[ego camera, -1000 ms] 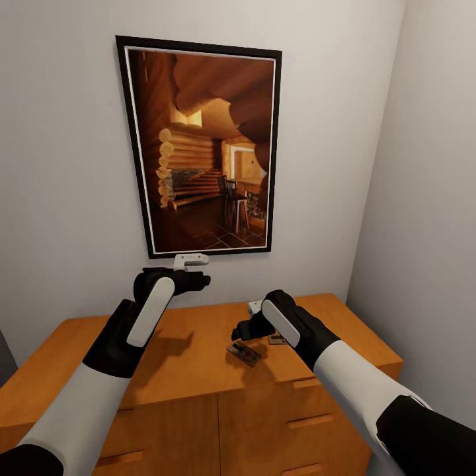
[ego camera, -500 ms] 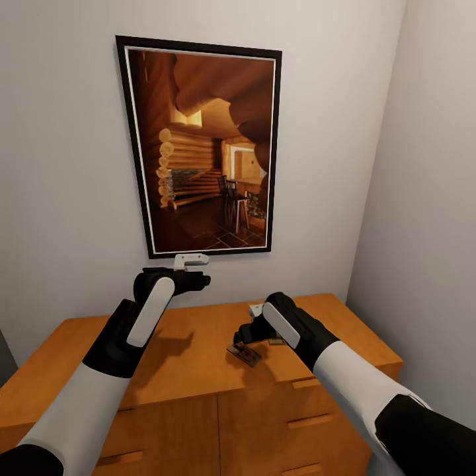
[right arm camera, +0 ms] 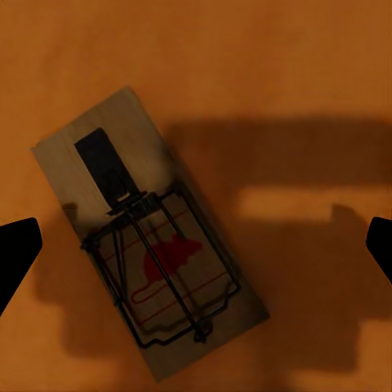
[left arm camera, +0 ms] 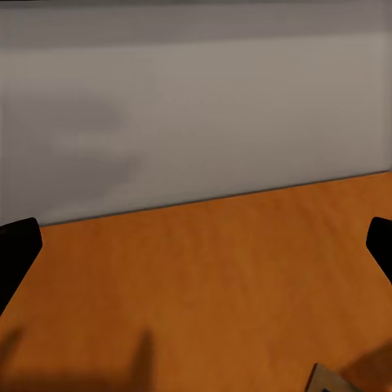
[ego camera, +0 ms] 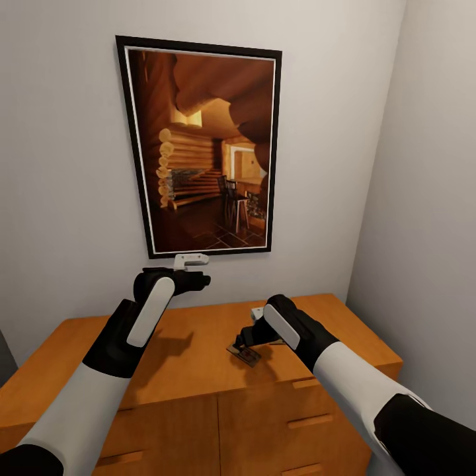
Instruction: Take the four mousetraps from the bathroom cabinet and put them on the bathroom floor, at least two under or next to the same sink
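Observation:
One mousetrap (ego camera: 244, 356) lies flat on the top of the orange-brown cabinet (ego camera: 178, 357), near its front edge. In the right wrist view the mousetrap (right arm camera: 151, 245) shows its wooden base, wire frame and red mouse print. My right gripper (ego camera: 242, 341) hovers just above it, open, with its black fingertips (right arm camera: 16, 249) wide on either side. My left gripper (ego camera: 201, 280) is held higher, over the back of the cabinet top near the wall, open and holding nothing. A corner of a mousetrap (left arm camera: 328, 380) shows in the left wrist view.
A framed picture (ego camera: 201, 145) of a log cabin hangs on the white wall behind the cabinet. A side wall (ego camera: 430, 198) closes the corner on the right. Drawer fronts with slot handles (ego camera: 309, 421) face me below the cabinet top.
My right gripper has moved down and slightly right, closer over the mousetrap. The left arm has stayed still.

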Tool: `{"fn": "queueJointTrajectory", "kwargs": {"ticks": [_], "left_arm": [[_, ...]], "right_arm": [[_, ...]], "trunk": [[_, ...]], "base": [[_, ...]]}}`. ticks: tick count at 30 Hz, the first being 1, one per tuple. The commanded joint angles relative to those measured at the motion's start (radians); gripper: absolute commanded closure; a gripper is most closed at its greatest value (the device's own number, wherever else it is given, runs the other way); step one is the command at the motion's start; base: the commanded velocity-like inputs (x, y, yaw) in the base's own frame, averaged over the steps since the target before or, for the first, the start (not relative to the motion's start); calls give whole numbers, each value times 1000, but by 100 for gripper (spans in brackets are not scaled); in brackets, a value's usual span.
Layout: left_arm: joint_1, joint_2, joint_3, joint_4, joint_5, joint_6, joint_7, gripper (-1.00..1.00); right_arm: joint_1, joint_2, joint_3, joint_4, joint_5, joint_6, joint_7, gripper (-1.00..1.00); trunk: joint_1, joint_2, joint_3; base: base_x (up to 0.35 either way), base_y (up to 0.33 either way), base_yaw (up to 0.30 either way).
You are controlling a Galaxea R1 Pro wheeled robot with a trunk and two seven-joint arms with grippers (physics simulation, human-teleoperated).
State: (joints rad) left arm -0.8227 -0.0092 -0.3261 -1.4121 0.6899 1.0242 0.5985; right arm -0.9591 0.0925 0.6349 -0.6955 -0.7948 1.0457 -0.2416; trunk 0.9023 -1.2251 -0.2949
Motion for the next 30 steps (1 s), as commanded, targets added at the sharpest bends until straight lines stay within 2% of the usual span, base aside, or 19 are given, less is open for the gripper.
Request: {"fn": "queueJointTrajectory", "kwargs": {"ticks": [1, 15, 23, 30], "left_arm": [[-1, 0, -1, -1, 10, 2, 10, -100], [-1, -1, -1, 1, 11, 1, 10, -100], [-1, -1, -1, 1, 11, 2, 10, -100], [-1, 0, -1, 1, 11, 2, 10, -100]], "right_arm": [[-1, 0, 3, -1, -11, 1, -10, -100], [-1, 4, 3, 0, -11, 1, -9, -100], [-1, 41, 4, -1, -11, 1, -9, -100], [-1, 61, 5, 0, -12, 1, -10, -100]], "trunk": [[0, -1, -1], [0, -1, -1], [0, -1, -1], [0, -1, -1]], "base": [[0, 0, 0], [0, 0, 0], [0, 0, 0], [0, 0, 0]]}}
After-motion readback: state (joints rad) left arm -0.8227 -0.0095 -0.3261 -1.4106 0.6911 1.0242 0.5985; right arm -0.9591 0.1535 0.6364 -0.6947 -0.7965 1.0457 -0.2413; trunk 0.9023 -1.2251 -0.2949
